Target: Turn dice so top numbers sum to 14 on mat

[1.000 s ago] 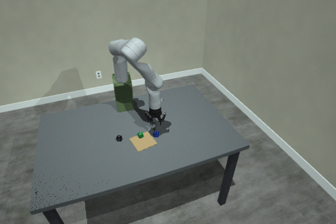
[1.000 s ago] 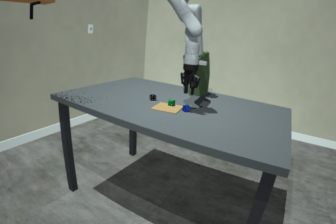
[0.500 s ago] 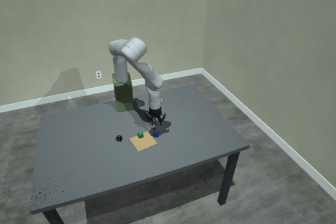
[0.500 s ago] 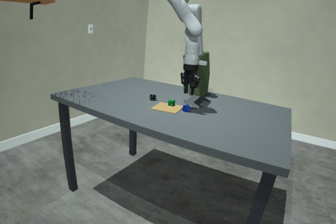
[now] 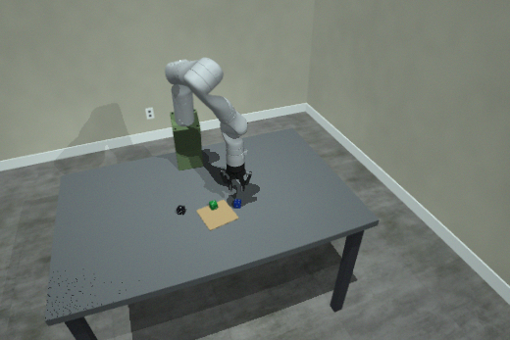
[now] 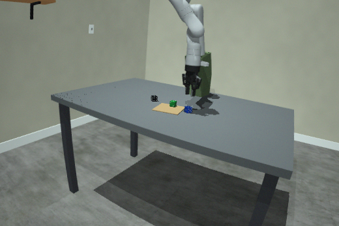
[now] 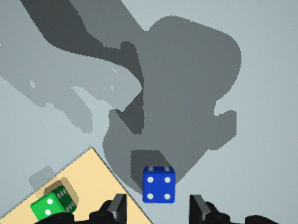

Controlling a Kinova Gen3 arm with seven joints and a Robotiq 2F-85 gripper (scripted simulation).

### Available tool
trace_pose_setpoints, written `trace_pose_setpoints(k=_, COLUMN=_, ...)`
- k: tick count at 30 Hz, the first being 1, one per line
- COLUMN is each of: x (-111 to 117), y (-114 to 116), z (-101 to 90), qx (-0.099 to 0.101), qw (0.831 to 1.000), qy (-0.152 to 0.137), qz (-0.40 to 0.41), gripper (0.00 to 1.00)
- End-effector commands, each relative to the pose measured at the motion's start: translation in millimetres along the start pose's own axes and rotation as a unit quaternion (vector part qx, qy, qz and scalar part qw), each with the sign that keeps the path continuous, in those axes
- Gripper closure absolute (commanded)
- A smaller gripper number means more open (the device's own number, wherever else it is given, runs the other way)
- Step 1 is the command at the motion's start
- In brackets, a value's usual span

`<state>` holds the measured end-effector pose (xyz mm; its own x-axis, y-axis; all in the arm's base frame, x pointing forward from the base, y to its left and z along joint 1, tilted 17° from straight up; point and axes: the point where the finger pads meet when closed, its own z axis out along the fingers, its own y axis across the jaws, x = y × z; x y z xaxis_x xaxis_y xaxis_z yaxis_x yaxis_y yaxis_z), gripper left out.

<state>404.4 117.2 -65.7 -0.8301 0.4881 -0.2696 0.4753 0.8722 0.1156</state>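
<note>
A blue die (image 5: 237, 203) (image 6: 188, 109) (image 7: 159, 185) lies flat on the table just off the mat's edge; its top shows four pips in the wrist view. A green die (image 5: 213, 205) (image 6: 173, 103) (image 7: 46, 206) sits on the tan mat (image 5: 216, 219) (image 6: 165, 109) (image 7: 95, 172) near its back edge; the finger partly hides it in the wrist view, so its full top is unclear. A black die (image 5: 180, 210) (image 6: 154, 98) lies off the mat, its top number too small to read. My gripper (image 5: 237, 188) (image 6: 190, 94) (image 7: 158, 208) is partly open and empty, above the blue die.
The grey table (image 5: 294, 193) (image 6: 241, 122) carries the mat and dice around its middle. The green robot base block (image 5: 188, 149) (image 6: 206, 76) stands at the back. The arm's shadow falls over the blue die's surroundings.
</note>
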Motion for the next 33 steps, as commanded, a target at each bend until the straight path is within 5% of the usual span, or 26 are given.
trace_pose_setpoints(k=1, x=0, y=1, z=1.5, qx=0.001, qw=1.0, qy=0.0, qz=0.0, gripper=0.54)
trace_pose_setpoints(k=33, x=-2, y=1, z=39.6, qx=0.002, qw=1.0, qy=0.0, qz=-0.001, gripper=0.54)
